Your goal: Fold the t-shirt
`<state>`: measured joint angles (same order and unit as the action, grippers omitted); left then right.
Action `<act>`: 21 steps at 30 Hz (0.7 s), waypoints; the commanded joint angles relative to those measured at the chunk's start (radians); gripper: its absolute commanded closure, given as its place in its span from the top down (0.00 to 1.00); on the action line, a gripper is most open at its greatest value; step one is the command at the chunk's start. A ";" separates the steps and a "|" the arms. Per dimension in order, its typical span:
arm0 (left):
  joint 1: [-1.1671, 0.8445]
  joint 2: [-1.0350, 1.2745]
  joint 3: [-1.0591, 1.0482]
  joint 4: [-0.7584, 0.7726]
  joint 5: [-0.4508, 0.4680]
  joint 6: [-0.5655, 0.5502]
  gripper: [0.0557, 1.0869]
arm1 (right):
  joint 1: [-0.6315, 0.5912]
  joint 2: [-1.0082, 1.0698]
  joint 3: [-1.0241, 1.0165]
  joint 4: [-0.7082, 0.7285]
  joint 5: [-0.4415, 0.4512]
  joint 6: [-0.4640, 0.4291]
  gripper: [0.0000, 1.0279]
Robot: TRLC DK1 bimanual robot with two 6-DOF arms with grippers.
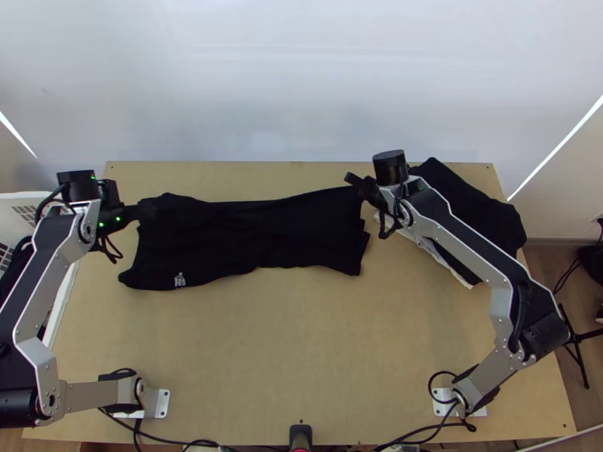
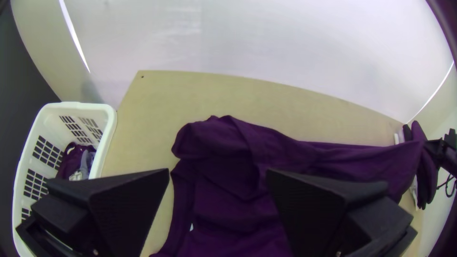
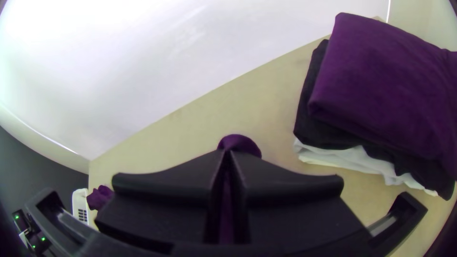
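Laid lengthwise on the tabletop (image 1: 301,339), apparently part folded; held by one end of the t-shirt (image 1: 249,233) in the clenched right claw (image 3: 228,156), near the released left claw (image 2: 218,172); probably yet to be folded crosswise.

Top view high, steeply down over table (image 1: 301,346); wrist views nearer; all share backdrop (image 1: 301,90).

My black left gripper (image 1: 148,210) holds its jaws apart; my black right gripper (image 1: 354,182) has its jaws closed, its silver-and-black arm (image 1: 461,241) bent behind them.

Black t-shirt (image 1: 249,233) with white print (image 1: 179,280)
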<state>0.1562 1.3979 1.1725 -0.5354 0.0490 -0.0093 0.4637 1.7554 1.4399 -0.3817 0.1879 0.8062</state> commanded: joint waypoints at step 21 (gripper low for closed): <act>-0.199 0.308 -0.099 0.390 -0.009 0.035 0.96 | 0.035 -0.082 -0.090 0.001 0.004 -0.002 0.03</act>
<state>-0.0074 1.5848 1.0832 -0.2920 0.0490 0.0048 0.4725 1.6821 1.3495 -0.3820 0.1921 0.8062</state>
